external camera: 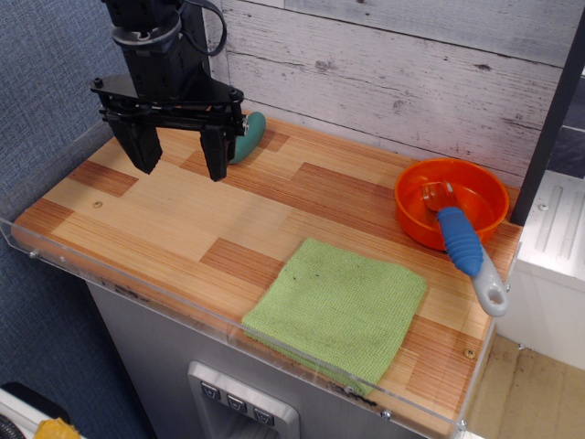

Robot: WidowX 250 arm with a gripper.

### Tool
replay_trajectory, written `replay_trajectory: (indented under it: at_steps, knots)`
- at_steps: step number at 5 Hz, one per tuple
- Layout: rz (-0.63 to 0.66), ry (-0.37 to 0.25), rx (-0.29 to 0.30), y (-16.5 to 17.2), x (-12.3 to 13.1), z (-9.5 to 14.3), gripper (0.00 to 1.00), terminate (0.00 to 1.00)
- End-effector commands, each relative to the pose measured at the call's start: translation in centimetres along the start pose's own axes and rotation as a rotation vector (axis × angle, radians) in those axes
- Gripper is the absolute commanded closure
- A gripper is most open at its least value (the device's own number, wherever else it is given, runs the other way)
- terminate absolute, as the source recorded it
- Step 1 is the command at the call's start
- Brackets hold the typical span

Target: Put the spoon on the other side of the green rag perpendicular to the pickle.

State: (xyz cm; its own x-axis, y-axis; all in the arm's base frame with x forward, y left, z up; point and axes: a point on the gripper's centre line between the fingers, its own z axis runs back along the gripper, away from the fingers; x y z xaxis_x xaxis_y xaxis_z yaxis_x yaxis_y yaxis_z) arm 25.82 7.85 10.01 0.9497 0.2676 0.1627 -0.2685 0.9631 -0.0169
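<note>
nothing of the job looks done yet: the spoon (460, 240) lies propped on the rim of the orange bowl (416, 215), right of the green rag (339, 307). the gripper (179, 165) hangs with jaws spread and empty, well apart at the far left, just beside the pickle (248, 137). picking up, carrying over and lining up crosswise are all still to do, i'd say.

Bright, even, diffuse lighting. Soft faint shadows beneath the black two-fingered gripper (177, 157) on the striped wooden tabletop (164, 210). Mild glare along the clear acrylic table edge (137, 293). Focus moderately sharp; slight softness and compression noise throughout.
</note>
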Motion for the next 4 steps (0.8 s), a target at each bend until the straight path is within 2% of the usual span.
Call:
replay_trajectory:
  at_steps: [1,2,4]
  knots:
    - [0.000,0.000,0.000,0.0,0.0,0.0,0.00,0.00]
    - [-0.030,-0.008,-0.018,-4.0,1.3,1.3,0.00,0.00]
    - [-0.039,-0.069,-0.068,-10.8,2.5,3.5,0.00,0.00]
